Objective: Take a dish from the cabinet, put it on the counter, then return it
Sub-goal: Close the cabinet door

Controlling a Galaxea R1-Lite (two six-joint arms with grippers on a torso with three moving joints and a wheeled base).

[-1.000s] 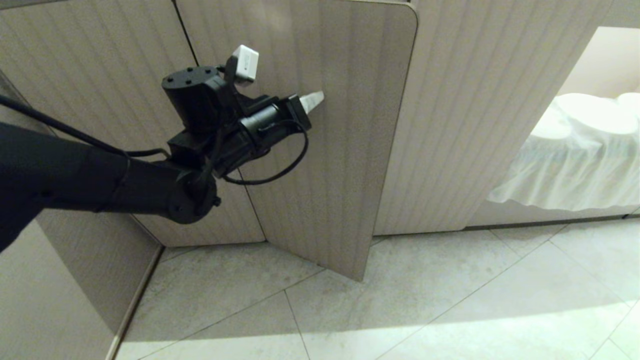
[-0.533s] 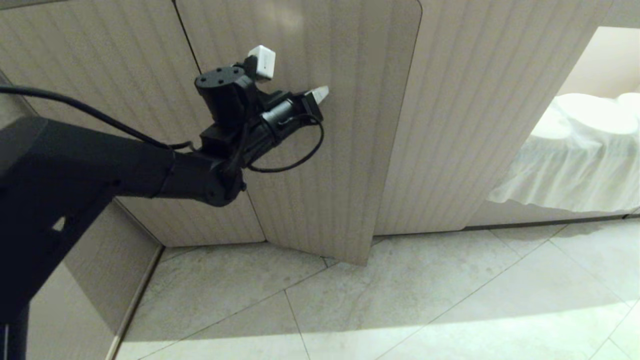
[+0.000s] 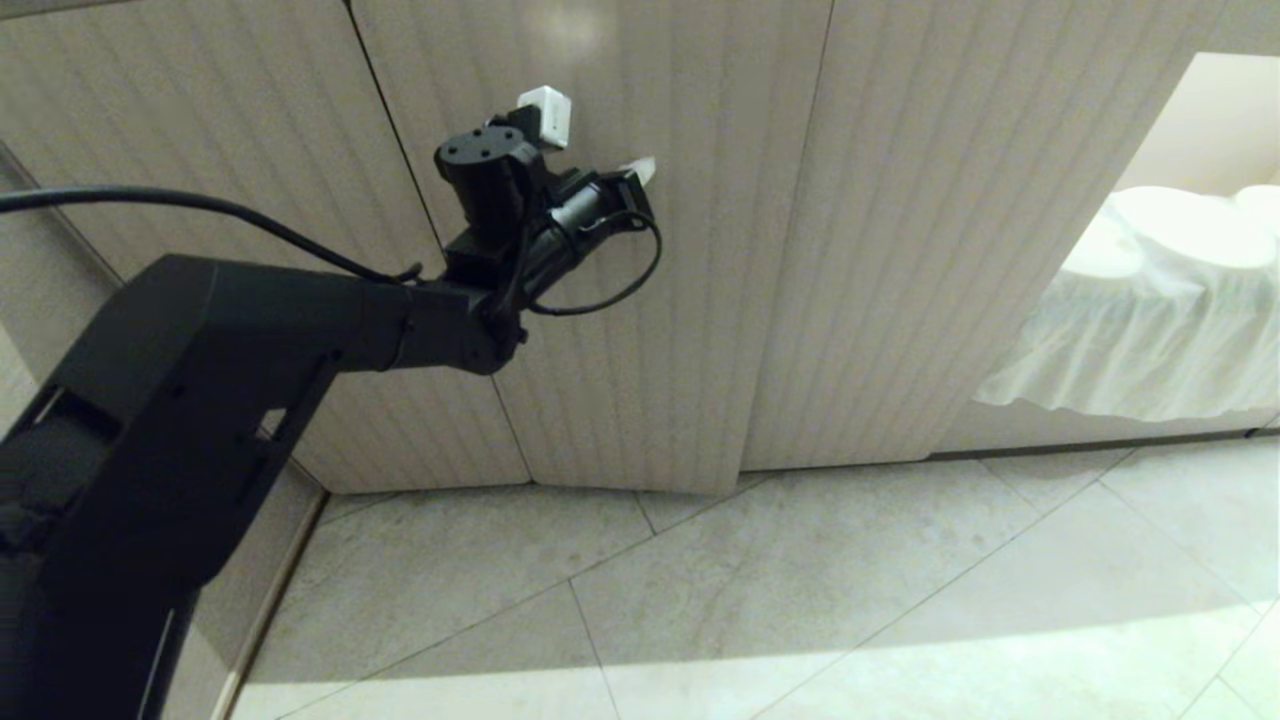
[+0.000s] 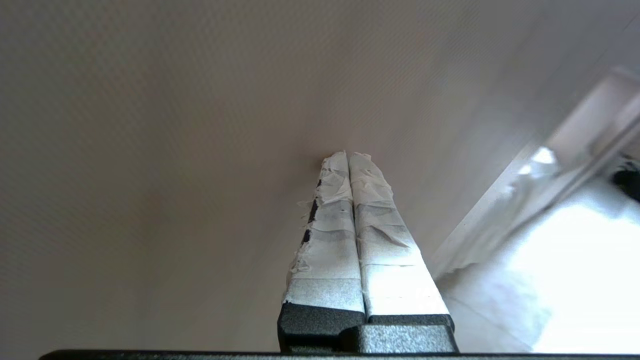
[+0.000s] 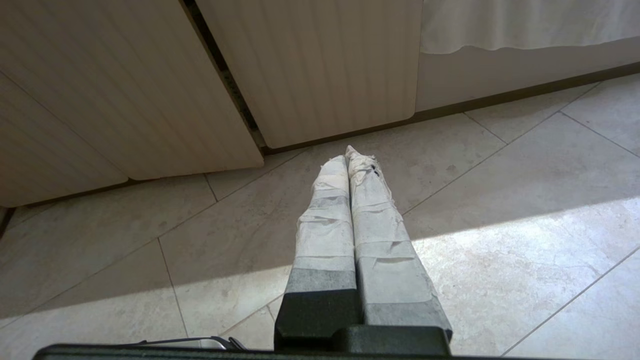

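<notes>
Cabinet (image 3: 650, 300) door swung shut; left gripper (image 3: 640, 170) touching.

Dim, warm light lies over the cabinet (image 3: 900, 250). A bright sunlit band crosses the floor (image 3: 900, 660) along its near edge, shadow above it. The cloth (image 3: 1150, 330) at right glares. In the left wrist view the door surface is blurred and the floor blown out.

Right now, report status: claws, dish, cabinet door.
Left claw shut, tip against the cabinet door, door about flush. Right claw shut, empty, over the floor. No dish in view. Nothing in the way.
</notes>
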